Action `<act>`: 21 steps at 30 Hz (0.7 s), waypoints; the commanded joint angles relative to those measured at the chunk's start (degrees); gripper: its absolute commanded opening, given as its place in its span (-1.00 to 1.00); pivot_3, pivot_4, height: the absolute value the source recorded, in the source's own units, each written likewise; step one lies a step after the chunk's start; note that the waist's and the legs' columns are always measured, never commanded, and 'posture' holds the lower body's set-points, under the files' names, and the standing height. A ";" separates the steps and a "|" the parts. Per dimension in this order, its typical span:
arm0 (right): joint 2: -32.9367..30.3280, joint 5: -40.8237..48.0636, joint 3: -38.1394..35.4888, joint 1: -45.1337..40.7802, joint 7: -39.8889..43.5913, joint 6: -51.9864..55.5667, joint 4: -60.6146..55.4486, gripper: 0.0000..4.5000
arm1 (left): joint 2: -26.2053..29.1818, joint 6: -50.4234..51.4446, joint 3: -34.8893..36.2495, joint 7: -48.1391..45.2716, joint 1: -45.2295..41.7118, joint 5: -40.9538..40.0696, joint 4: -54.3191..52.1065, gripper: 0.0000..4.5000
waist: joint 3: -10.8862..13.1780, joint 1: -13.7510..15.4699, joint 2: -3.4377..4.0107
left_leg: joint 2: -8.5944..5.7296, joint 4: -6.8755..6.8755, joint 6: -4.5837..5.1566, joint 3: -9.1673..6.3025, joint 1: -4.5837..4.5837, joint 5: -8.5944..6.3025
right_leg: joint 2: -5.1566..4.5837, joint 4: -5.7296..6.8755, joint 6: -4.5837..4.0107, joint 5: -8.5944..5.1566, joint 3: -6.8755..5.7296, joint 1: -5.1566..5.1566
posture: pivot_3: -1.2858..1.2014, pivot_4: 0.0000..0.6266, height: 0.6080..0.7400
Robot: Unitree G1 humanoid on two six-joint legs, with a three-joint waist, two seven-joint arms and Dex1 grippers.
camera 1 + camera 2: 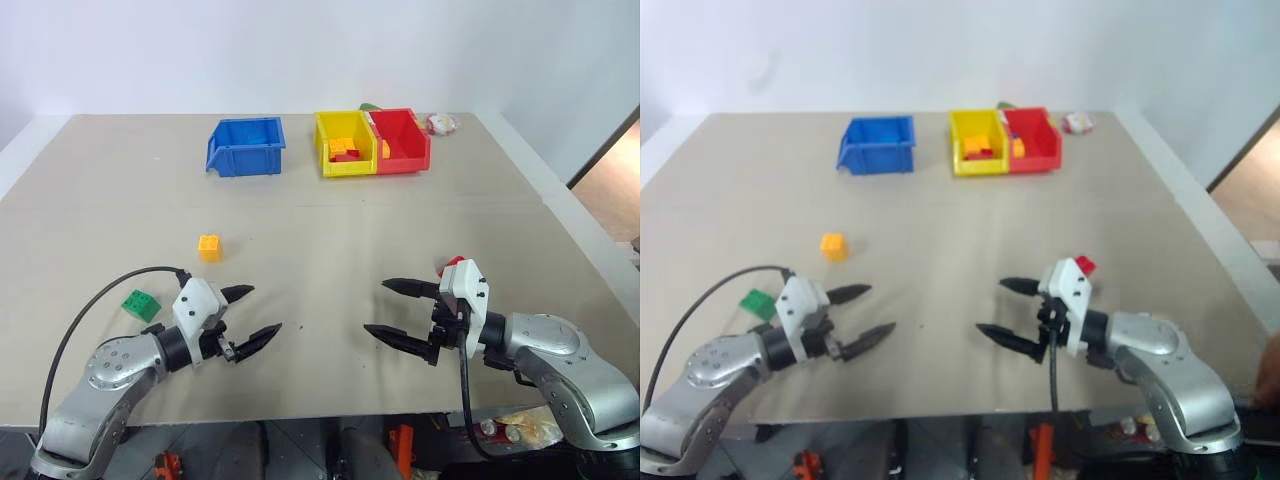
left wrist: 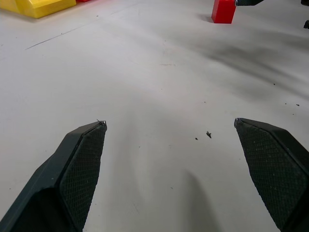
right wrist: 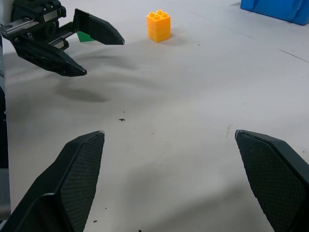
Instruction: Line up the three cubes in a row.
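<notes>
The yellow-orange cube (image 1: 209,247) stands on the table left of centre. To its lower left lies the green cube (image 1: 141,305), just left of my left gripper (image 1: 259,312), which hovers open and empty over the table's near part. The red cube (image 1: 450,266) peeks out behind my right gripper (image 1: 387,310), also open and empty, its fingers pointing toward the left one. In the left wrist view the red cube (image 2: 223,10) stands far ahead; in the right wrist view the yellow-orange cube (image 3: 159,26) and a bit of the green cube (image 3: 85,36) show beyond the left gripper (image 3: 104,55).
At the back of the table (image 1: 330,230) stand a blue bin (image 1: 246,146), a yellow bin (image 1: 345,143) with heaped bricks and a red bin (image 1: 403,140). A small white object (image 1: 441,124) lies right of them. The table's near edge runs just under both grippers.
</notes>
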 commanded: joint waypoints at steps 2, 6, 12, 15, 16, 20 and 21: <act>-0.90 0.15 0.07 0.64 0.09 -0.35 -2.15 1.00 | -1.22 -5.27 -0.68 -2.25 0.17 0.28 1.30 0.95 | 0.00 0.01 0.00 | 0.00 0.00 0.00 0.00 0.00 0.00 | 0.00 0.00 0.00 0.00 0.00 0.00 | 0.03 -0.52 1.00; -1.68 -0.44 0.23 1.97 0.30 -0.78 -2.89 1.00 | -2.31 -8.08 -1.00 -3.29 0.71 0.47 2.98 0.95 | 0.00 0.02 0.00 | -0.01 0.00 0.00 0.04 -0.01 0.00 | -0.01 0.00 0.00 -0.01 0.01 -0.01 | 0.03 -0.52 1.00; -1.15 -0.37 -0.54 3.30 -0.72 -1.45 -3.39 1.00 | -3.88 -8.40 -0.03 -0.60 1.54 0.73 2.63 0.95 | 0.00 0.02 0.00 | 0.02 0.00 0.00 0.00 0.00 0.00 | 0.01 0.00 -0.01 0.00 0.01 0.01 | 0.03 -0.52 1.00; 0.33 0.43 -1.70 4.12 -2.63 -1.66 -3.79 1.00 | -5.69 -6.94 0.89 3.04 2.05 0.32 1.15 0.95 | -0.01 0.02 -0.03 | 0.02 0.02 0.00 0.01 0.01 0.00 | 0.01 0.00 0.00 0.00 0.01 0.01 | 0.03 -0.52 1.00; 0.86 0.62 -2.18 4.45 -3.43 -1.77 -3.98 1.00 | -5.70 -6.83 0.89 3.18 2.48 0.17 0.36 0.95 | -0.02 0.02 -0.03 | 0.02 0.02 0.00 0.01 0.01 0.00 | 0.01 0.00 0.00 0.00 0.00 0.01 | 0.03 -0.52 1.00; 1.83 2.06 -4.15 6.74 -5.81 -0.76 -5.76 1.00 | -5.89 -6.53 1.55 5.08 3.75 0.24 -1.28 0.95 | -0.02 0.02 -0.03 | 0.02 0.01 0.00 0.00 0.00 0.00 | 0.02 0.00 0.01 0.00 0.02 0.02 | 0.03 -0.52 1.00; 2.22 2.64 -4.78 7.45 -6.66 -0.46 -6.31 1.00 | -5.86 -6.51 1.67 5.26 3.92 0.25 -1.45 0.95 | -0.02 0.02 -0.03 | 0.02 0.01 0.00 0.00 0.00 0.00 | 0.02 0.00 0.00 0.00 0.03 0.02 | 0.03 -0.52 1.00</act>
